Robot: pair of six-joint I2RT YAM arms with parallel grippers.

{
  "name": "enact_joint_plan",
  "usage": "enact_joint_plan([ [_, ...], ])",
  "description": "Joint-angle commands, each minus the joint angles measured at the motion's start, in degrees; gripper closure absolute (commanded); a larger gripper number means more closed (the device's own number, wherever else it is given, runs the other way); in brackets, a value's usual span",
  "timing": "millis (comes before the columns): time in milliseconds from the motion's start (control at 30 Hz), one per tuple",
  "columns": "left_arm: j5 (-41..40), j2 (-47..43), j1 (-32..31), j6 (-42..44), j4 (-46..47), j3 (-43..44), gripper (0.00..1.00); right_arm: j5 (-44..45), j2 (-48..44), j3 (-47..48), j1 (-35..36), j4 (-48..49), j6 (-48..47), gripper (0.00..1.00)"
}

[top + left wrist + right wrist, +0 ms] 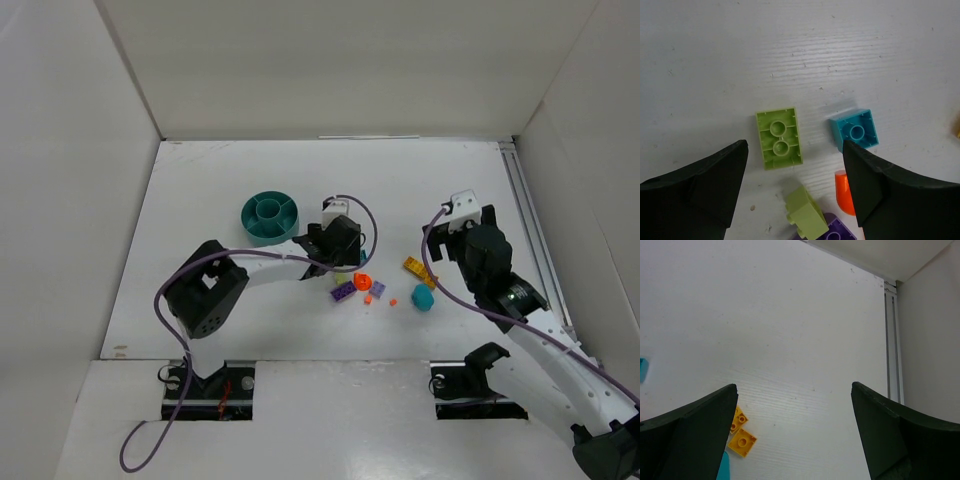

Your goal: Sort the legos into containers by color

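The round teal dish (270, 217) stands left of centre. The legos lie in a loose cluster: a purple brick (343, 291), an orange piece (363, 282), a lilac brick (378, 288), a teal piece (424, 298) and yellow pieces (419, 268). My left gripper (338, 262) is open and empty just above the cluster. Its wrist view shows an upturned lime brick (780, 139), a small teal brick (855, 131), a second lime brick (805, 214), the orange piece (844, 192) and the purple brick (837, 231) between its fingers (705, 190). My right gripper (447, 232) is open and empty over bare table, with two yellow pieces (742, 442) beside its left finger.
White walls enclose the table on the left, back and right. A metal rail (891, 340) runs along the right wall. Small orange bits (368, 299) lie near the cluster. The left arm's purple cable (360, 215) loops beside the dish.
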Motion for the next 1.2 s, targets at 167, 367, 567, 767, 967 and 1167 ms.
enact_joint_plan([
  [167,0.78,2.34,2.8,-1.11,-0.69,3.21,0.39,4.35,-0.73,-0.86,0.51,-1.44,1.36,0.0],
  [367,3.68,3.58,2.8,0.73,1.16,3.21,0.53,4.88,0.4,-0.86,0.51,-1.44,1.36,0.0],
  [567,3.68,3.58,2.8,0.74,2.38,3.21,0.71,4.88,0.94,-0.86,0.51,-1.44,1.36,0.0],
  [767,2.01,2.36,2.8,1.87,1.78,3.74,0.86,4.88,0.94,-0.86,0.51,-1.97,1.36,0.0],
  [967,-1.58,-8.0,2.8,1.88,0.64,1.46,0.89,4.88,0.41,-0.86,0.51,-1.97,1.36,0.0],
  [1167,-7.39,-25.41,6.03,1.97,0.02,-5.74,0.8,4.88,0.41,-0.86,0.51,-1.97,1.36,0.0],
])
